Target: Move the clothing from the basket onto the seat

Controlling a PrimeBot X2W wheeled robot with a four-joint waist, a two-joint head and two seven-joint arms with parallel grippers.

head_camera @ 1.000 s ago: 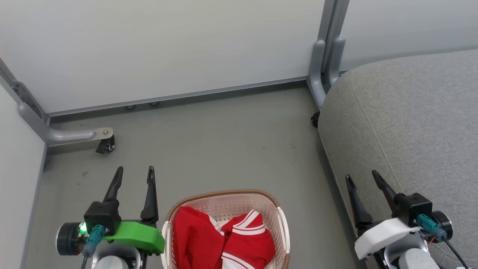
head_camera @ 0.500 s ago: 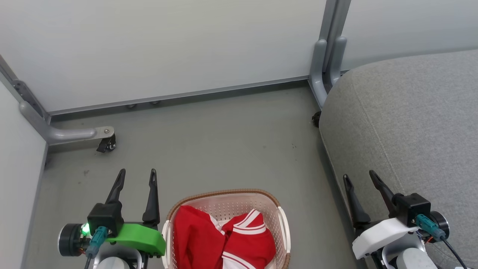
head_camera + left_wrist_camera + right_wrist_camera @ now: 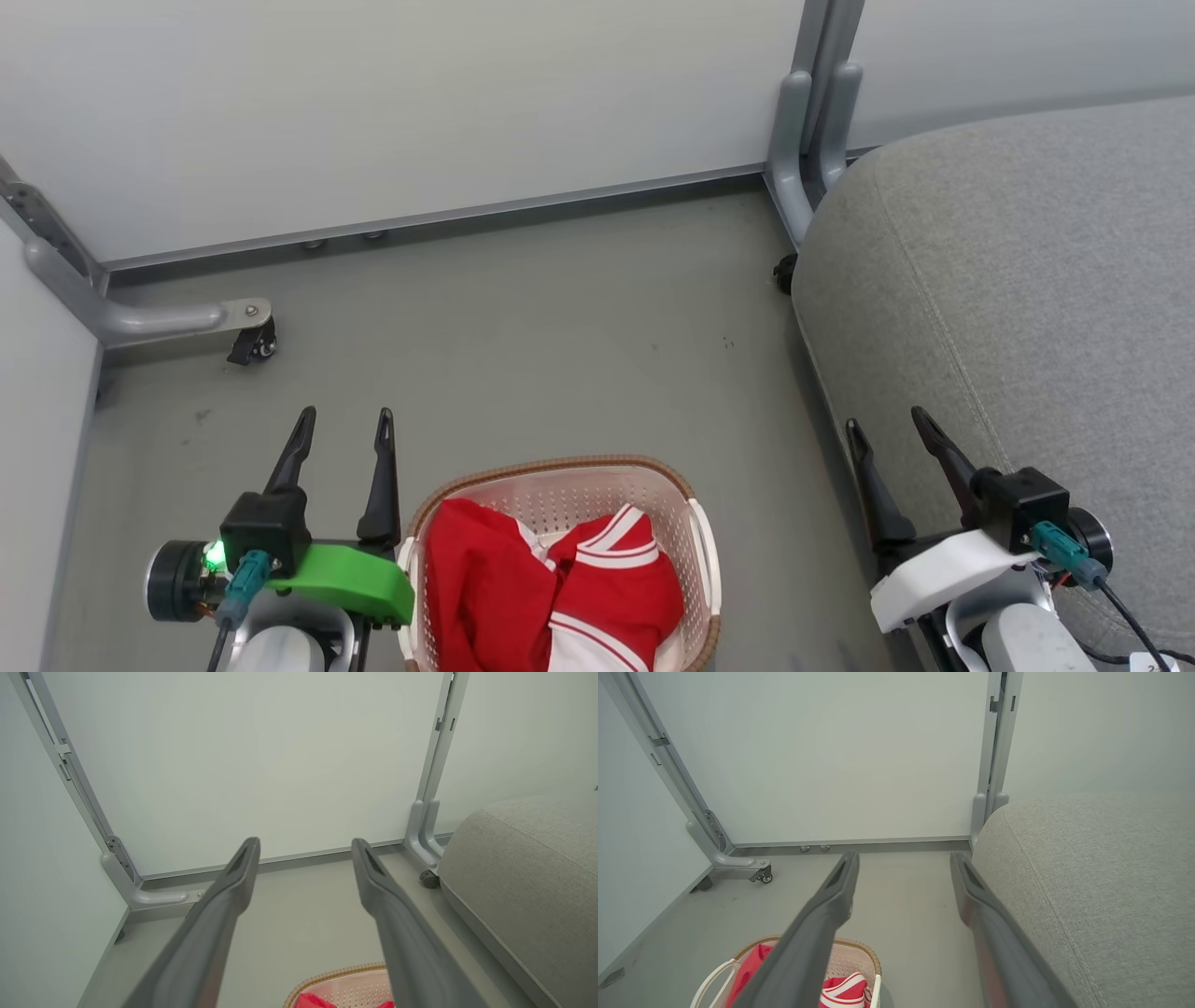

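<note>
Left gripper hangs over the floor, just beside the basket's left rim. Fingers spread apart, nothing between them, and the left wrist view confirms the gap.

Basket sits on the floor at bottom centre, between the two grippers. Clothing is all inside it, a crumpled red heap with white stripe trim on the right-hand piece. No numerals readable.

Right gripper is to the right, at the seat's front edge and well apart from the basket. Fingers also spread and empty; the right wrist view shows the same.

Seat fills the right side, with no garment on it.

Change vs a second ago: the whole head view has shifted. Wall base, caster and seat edge all sit higher in the frame, and a bit more of the basket shows. That is camera motion, probably the head or waist dipping toward the basket, not the things moving. Heap looks the same, and both grippers are as wide as before and in about the same place relative to the basket.

Judgement: task at the very start, nothing grasped yet. Robot seems to be lining up on the basket. Left gripper is nearest for a first reach in.
</note>
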